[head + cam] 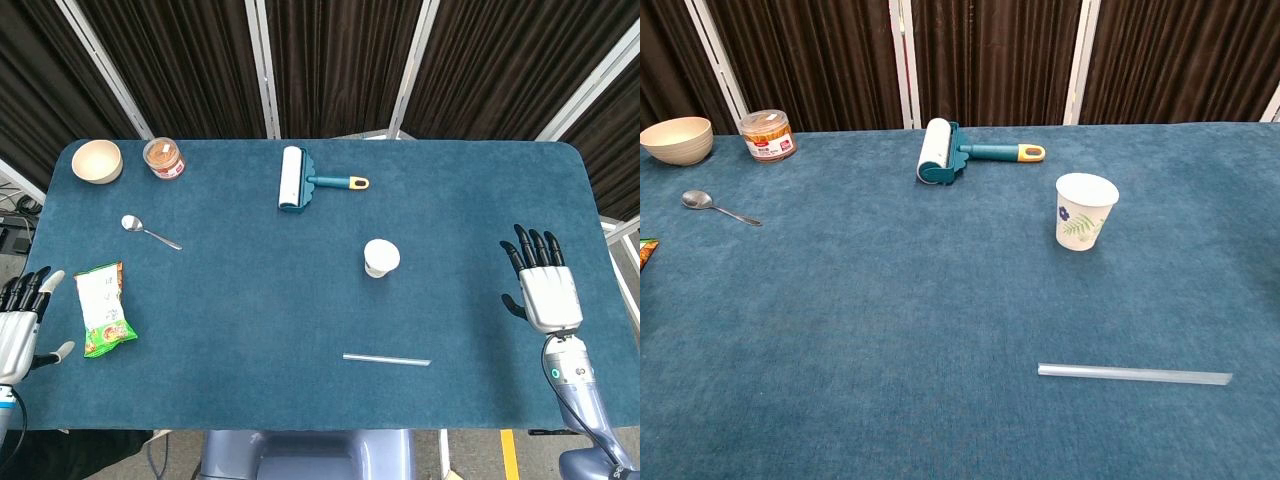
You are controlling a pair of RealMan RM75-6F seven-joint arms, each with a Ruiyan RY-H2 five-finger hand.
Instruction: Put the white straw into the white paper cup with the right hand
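Nearby, white straw (386, 359) flat by near edge, paper cup (381, 257) upright beyond, right robot hand (542, 284) spread empty.

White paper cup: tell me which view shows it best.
The chest view: the white paper cup shows side-on, upright, with its leaf print and open rim. The head view looks down on the cup, showing mainly its round mouth.

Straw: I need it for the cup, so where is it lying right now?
The straw lies flat on the table's near right part, closer to the robot than the cup and left of the open right hand.
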